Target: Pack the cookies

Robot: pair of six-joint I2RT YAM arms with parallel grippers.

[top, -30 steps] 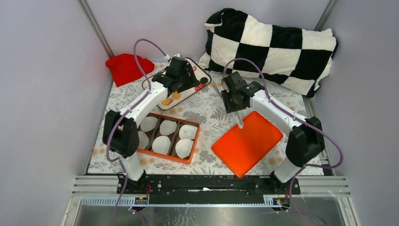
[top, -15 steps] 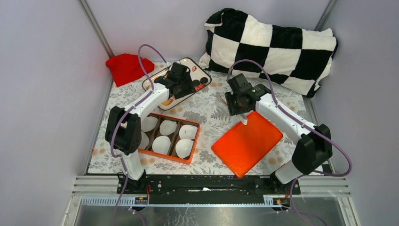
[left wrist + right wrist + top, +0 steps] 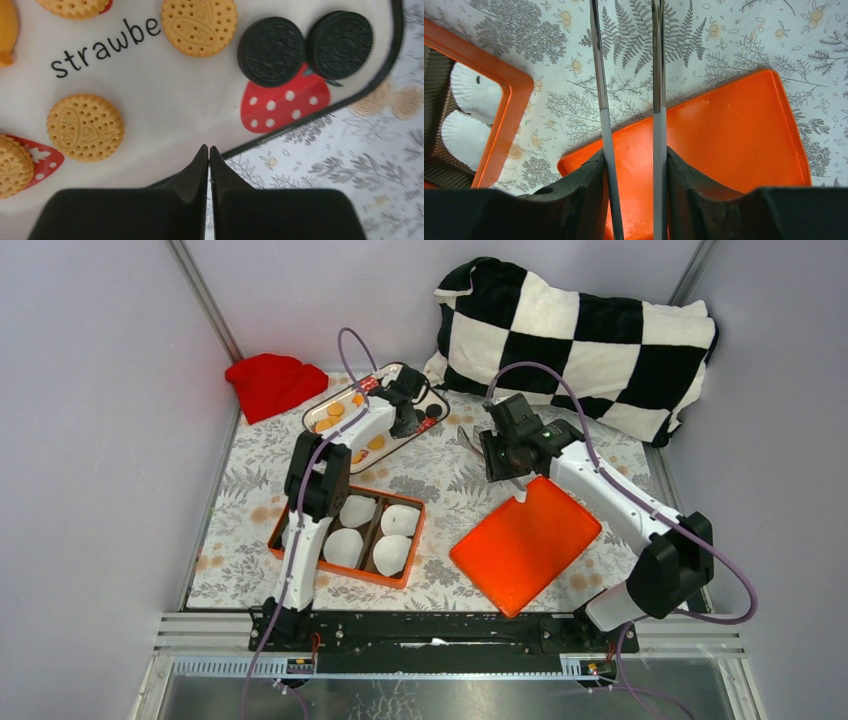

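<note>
The cookies (image 3: 199,25) lie on a white strawberry-print tray (image 3: 165,100), all of them ahead of the left gripper (image 3: 208,152). Its jaws are pressed together, with the tips over the tray's black near rim.

Counted in the left wrist view, there are two black sandwich cookies (image 3: 271,51) ahead and to the right of the tips, touching edge to edge. Four tan biscuits (image 3: 85,127) sit ahead and to the left (two whole, two cut off by the frame, one at the top and one at the left edge). An orange shape in the upper left corner is too cropped to name. The tray's lettering reads "strawbe" and stops at a biscuit's edge. From above, the left arm hides the middle of the tray.

The right gripper (image 3: 635,155) pinches a pair of tongs (image 3: 659,135). The two metal arms stand apart, and their tips run out of the top of the frame. Under these jaws lies a flat orange lid (image 3: 734,130), and to their left is an orange box (image 3: 509,115) where two paper liners (image 3: 471,92) show. Overhead four liners can be counted, and the left arm crosses the box's left part. Ahead of the jaws is a floral tablecloth (image 3: 734,40).
</note>
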